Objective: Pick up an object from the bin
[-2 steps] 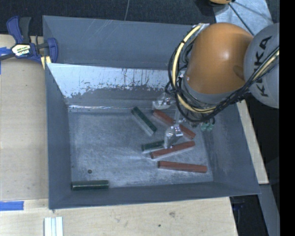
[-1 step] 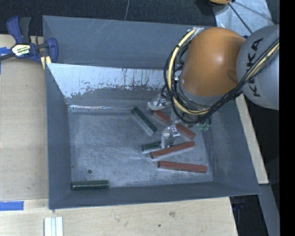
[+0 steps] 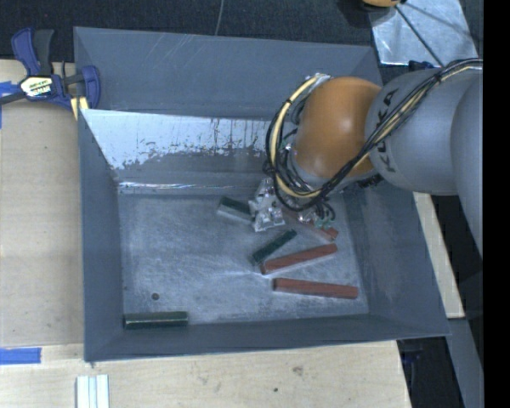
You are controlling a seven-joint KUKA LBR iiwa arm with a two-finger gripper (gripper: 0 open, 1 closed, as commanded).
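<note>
The camera view looks down into a grey metal bin [image 3: 98, 228] whose floor carries a few loose, slim bars. Counted by colour, there are three dark green and two reddish-brown. The arm [image 3: 433, 134] comes in from the right, with a rounded orange cover [image 3: 336, 134] at its wrist and yellow and black cables [image 3: 280, 143] looped round it. Below the cover, the pale metal gripper [image 3: 268, 211] is low over the back middle of the bin floor. Whether it is open or closed cannot be told from here, and nothing can be seen held in it. The nearest thing is a short dark green bar [image 3: 234, 206], which lies just beside the gripper on its left, slanting slightly and flat on the floor; whether the two touch cannot be made out. A second dark green bar [image 3: 274, 246] lies just in front of the gripper, angled up to the right. Beside it is the upper reddish-brown bar [image 3: 299, 258], roughly parallel and close enough that their ends seem to meet. The lower reddish-brown bar [image 3: 315, 289] lies nearer the front wall, almost level. The third dark green bar [image 3: 155, 319] lies well apart from the others, along the front left edge of the floor, with a small dark speck [image 3: 155, 297] just behind it. Small reddish and green bits [image 3: 325, 229] show under the arm, too hidden to identify.
</note>
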